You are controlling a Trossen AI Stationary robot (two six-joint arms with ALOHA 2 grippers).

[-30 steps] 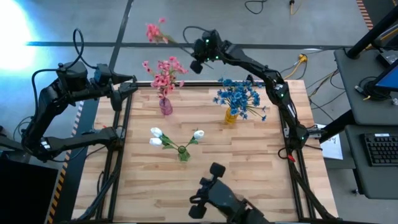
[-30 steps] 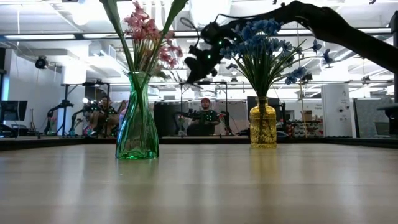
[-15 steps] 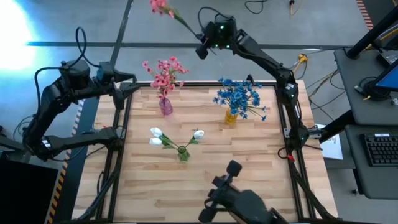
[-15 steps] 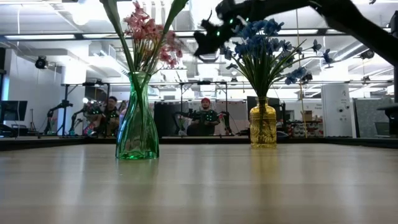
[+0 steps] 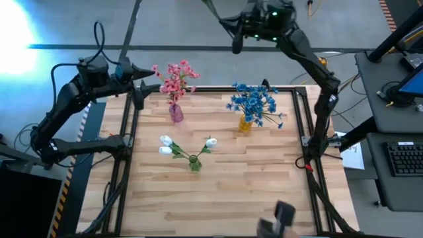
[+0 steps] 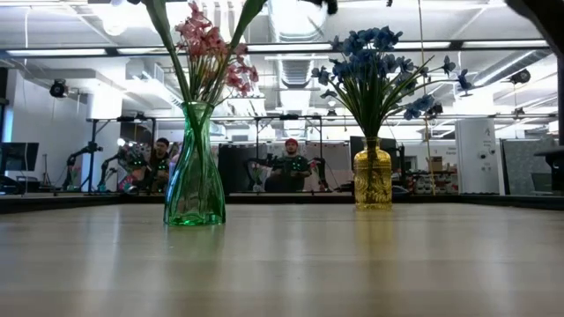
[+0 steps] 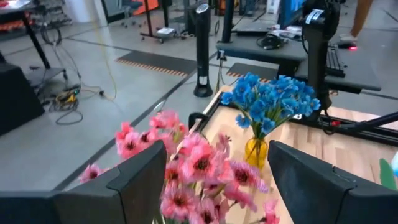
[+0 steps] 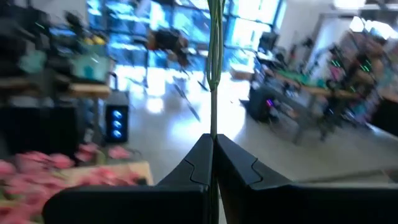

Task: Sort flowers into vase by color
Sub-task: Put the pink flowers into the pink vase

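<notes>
My right gripper (image 5: 236, 41) is raised high beyond the table's far edge and is shut on a thin green stem (image 8: 214, 74). The sprig's blossoms are out of view. My left gripper (image 5: 137, 91) hovers open at the far left, just left of the pink flowers (image 5: 174, 77), which stand in a pink vase (image 5: 176, 114). In the left wrist view the pink blossoms (image 7: 196, 165) show between the open fingers. Blue flowers (image 5: 254, 102) stand in a yellow vase (image 6: 373, 176). White blossoms (image 5: 165, 143) stand in a green vase (image 6: 194, 176). My right gripper pinches the green stem (image 8: 213, 127) between its two fingers (image 8: 186, 165). The stem runs on straight past the fingertips and out of the picture. The sprig is lifted clear, high above the vases. Which end of the stem it has, I cannot tell.
The three vases stand on the wooden table (image 5: 225, 198): pink and yellow in the far half, green near the middle. A black frame (image 5: 129, 152) borders the table's sides. People sit in the room behind (image 6: 286, 167).
My right gripper has risen and swung toward the far right, carrying the pink sprig; its blossoms have left the high view's top and the gripper has left the low view. My left gripper has moved a little toward the pink vase.
</notes>
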